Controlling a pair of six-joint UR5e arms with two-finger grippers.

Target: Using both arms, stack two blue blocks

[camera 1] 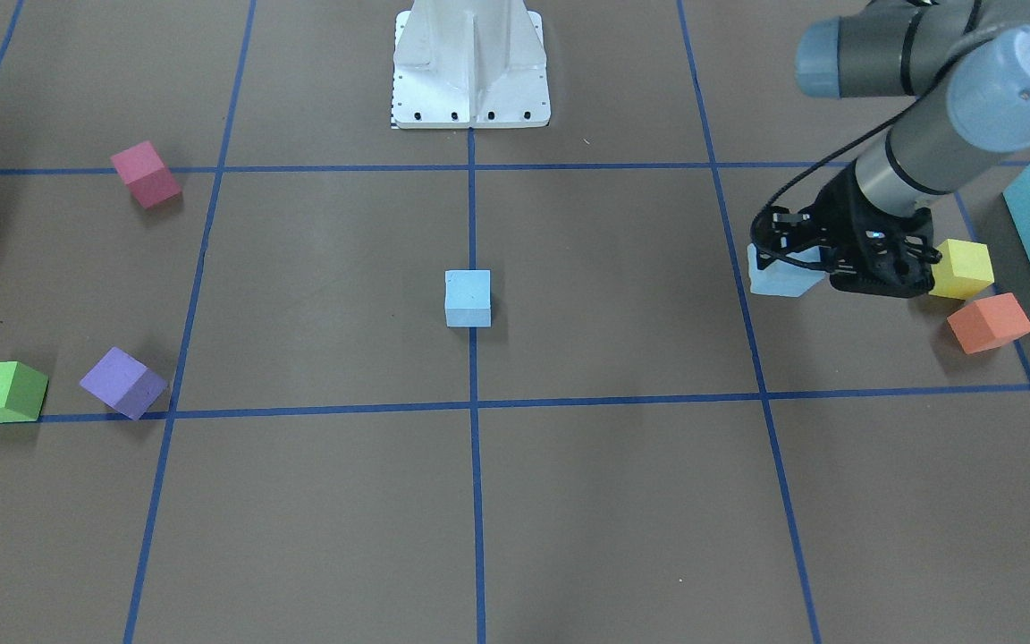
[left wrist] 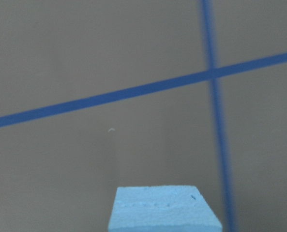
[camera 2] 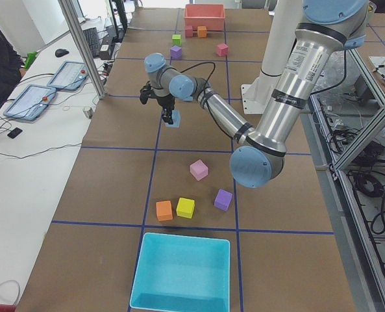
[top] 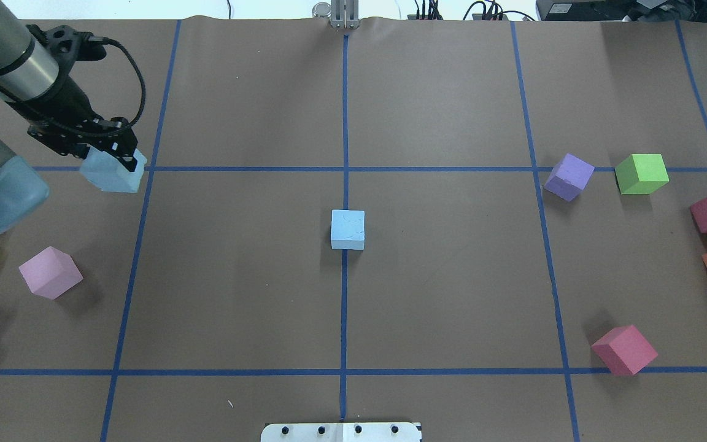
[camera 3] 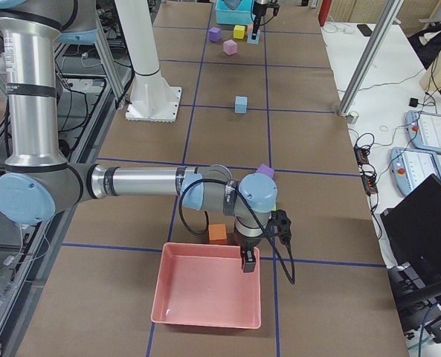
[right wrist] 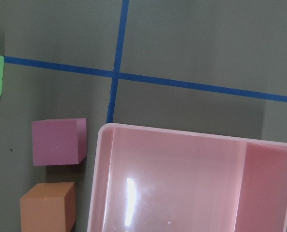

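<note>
Blue blocks, front view: first blue block [camera 1: 468, 298] rests mid-frame; second blue block [camera 1: 779, 279], centre right, is pinched by the left gripper [camera 1: 788, 255]. Overhead: that pinched block is upper left. Right-side view: right gripper [camera 3: 248, 260] hangs over pink tray [camera 3: 205, 297], lower centre; its spread cannot be told.

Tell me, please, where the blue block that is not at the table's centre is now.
In the overhead view the off-centre blue block is far left, gripped by the left gripper beside a tape crossing, left of the central blue block.
</note>
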